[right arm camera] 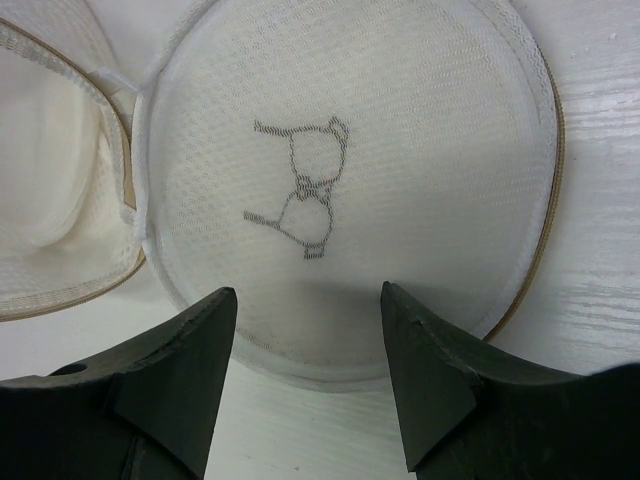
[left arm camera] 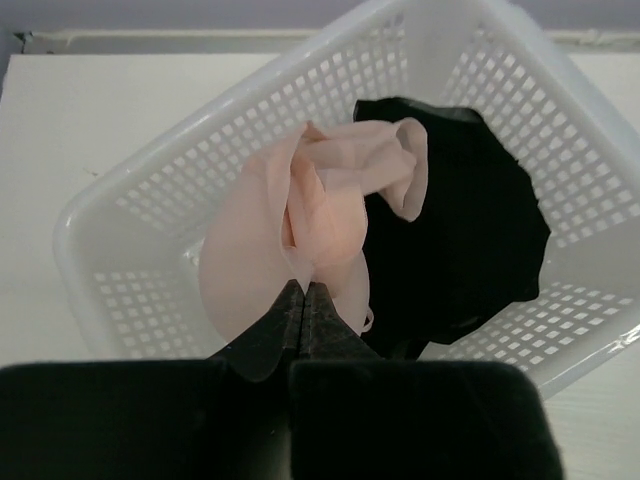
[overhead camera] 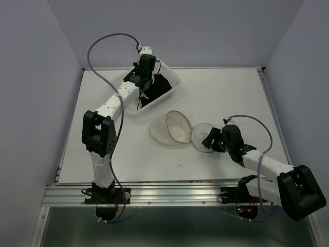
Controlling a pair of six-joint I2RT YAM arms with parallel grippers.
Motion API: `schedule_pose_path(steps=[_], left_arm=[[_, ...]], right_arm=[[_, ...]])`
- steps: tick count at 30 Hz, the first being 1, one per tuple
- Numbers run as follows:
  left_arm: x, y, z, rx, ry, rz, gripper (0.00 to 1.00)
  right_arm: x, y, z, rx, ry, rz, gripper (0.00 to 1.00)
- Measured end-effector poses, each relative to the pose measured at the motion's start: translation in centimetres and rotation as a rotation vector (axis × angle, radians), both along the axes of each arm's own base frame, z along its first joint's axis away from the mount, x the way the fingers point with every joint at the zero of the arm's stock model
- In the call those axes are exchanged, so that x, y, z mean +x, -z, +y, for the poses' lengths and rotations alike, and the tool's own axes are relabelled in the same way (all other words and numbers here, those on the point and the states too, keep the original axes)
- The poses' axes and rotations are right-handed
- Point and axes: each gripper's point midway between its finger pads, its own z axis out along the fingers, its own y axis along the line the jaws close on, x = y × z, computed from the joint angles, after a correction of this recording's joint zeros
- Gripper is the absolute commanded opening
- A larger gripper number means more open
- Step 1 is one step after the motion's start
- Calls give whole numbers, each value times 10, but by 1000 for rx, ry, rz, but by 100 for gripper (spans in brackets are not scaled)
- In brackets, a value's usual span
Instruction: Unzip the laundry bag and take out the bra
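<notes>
The round white mesh laundry bag (overhead camera: pixel 177 128) lies open in the middle of the table, its two halves spread apart. In the right wrist view its flat lid (right arm camera: pixel 340 170) with the dark bra outline lies face up; the other half (right arm camera: pixel 60 180) is at the left. My right gripper (right arm camera: pixel 308 300) is open and empty at the lid's near edge. My left gripper (left arm camera: pixel 304 290) is shut on the pale pink bra (left arm camera: pixel 300 220), over the white basket (left arm camera: pixel 150 200). A separate black garment (left arm camera: pixel 470 230) lies in the basket.
The rectangular white plastic basket (overhead camera: pixel 175 85) stands at the back, left of centre, with my left arm reaching over it. The table's raised back edge (overhead camera: pixel 216 68) runs behind it. Purple walls close in on both sides.
</notes>
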Motion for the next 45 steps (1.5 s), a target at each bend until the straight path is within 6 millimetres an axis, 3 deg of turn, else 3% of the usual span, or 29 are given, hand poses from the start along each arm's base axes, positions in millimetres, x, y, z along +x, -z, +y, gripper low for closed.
schedule_pose_path(steps=[2,3,5,6,9,12,16,20,23,26,31,36,40,45], left_arm=[[3,26,3,13,-26,52,23],[2,37,4,15,-37,77,42],[-1,54,8,18,-53,117,62],[-4,62,12,11,-69,132,77],[-10,68,28,-9,-110,147,99],[-22,56,45,-40,-135,138,99],[-38,8,46,-137,-99,55,99],[-79,-62,25,-287,40,-81,99],[-119,-87,20,-361,122,-145,99],[-147,-86,30,-383,136,-161,99],[-170,-50,41,-360,119,-82,99],[-188,-32,49,-329,122,-43,99],[-207,-22,70,-301,75,-78,99],[-214,-10,89,-283,12,-93,99]], right_arm=[[0,0,0,0,-4,0,67],[-1,0,1,-1,-9,-1,67],[-3,-1,1,-2,-17,2,68],[-5,-1,0,-4,-22,3,68],[-7,-7,-1,-13,-30,-2,68],[-5,-20,-4,-28,-29,-28,68],[9,-47,-14,-69,29,-95,67],[20,-58,-32,-137,119,-123,63],[21,-54,-49,-197,196,-106,61],[20,-44,-67,-258,265,-75,57],[20,-22,-85,-327,331,11,51],[20,-9,-87,-341,339,57,46],[20,1,-85,-342,331,86,40],[23,11,-82,-330,330,117,31]])
